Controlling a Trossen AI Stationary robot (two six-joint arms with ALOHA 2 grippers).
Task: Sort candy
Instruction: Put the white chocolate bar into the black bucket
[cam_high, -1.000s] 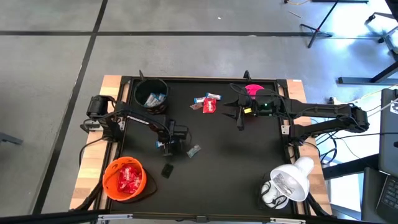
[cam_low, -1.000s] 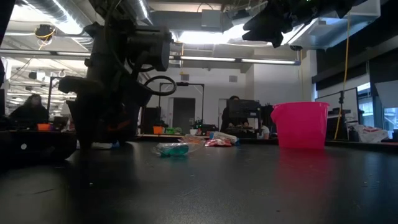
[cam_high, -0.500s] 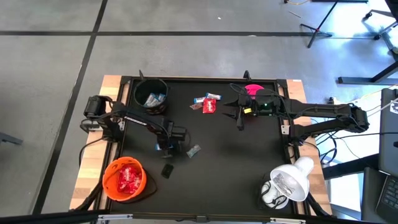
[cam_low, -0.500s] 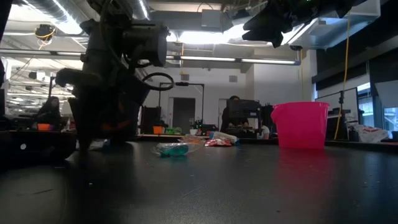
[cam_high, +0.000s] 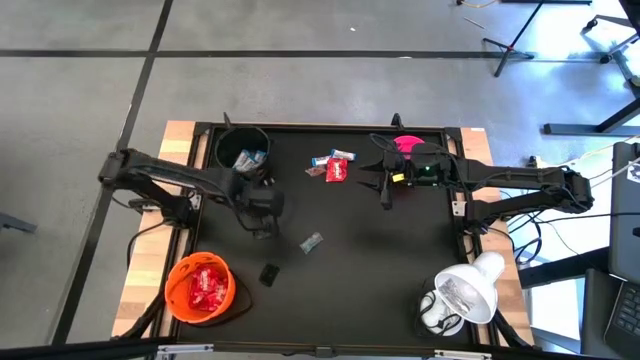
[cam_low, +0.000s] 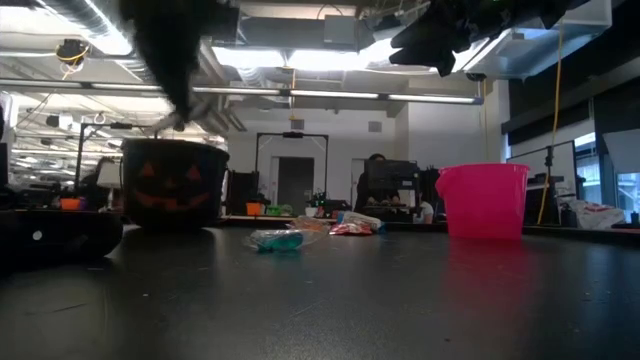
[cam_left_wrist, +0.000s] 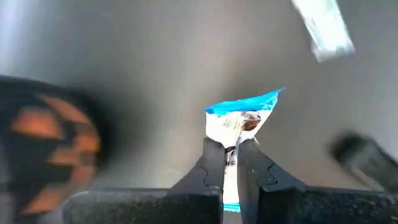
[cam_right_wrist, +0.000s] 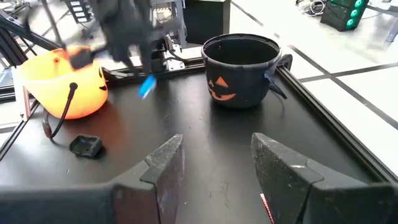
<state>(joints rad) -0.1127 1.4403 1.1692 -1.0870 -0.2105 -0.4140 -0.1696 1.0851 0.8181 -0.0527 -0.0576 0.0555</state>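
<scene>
The left claw (cam_left_wrist: 231, 163) pinches one blue-and-white candy (cam_left_wrist: 242, 118) above the counter (cam_high: 380, 270), near the black bowl (cam_high: 243, 152) at the far left corner; the right claw (cam_right_wrist: 214, 165) waits spread near the pink bowl (cam_high: 405, 145), beside loose sweets (cam_high: 335, 165)

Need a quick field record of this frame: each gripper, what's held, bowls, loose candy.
left gripper: shut on a blue-and-white candy, lifted above the table near the black bowl
right gripper: open, empty, hovering beside the pink bowl
orange bowl: holds red candies
black bowl: holds blue-and-white candies
loose candy: small pile mid-table, one piece apart
</scene>
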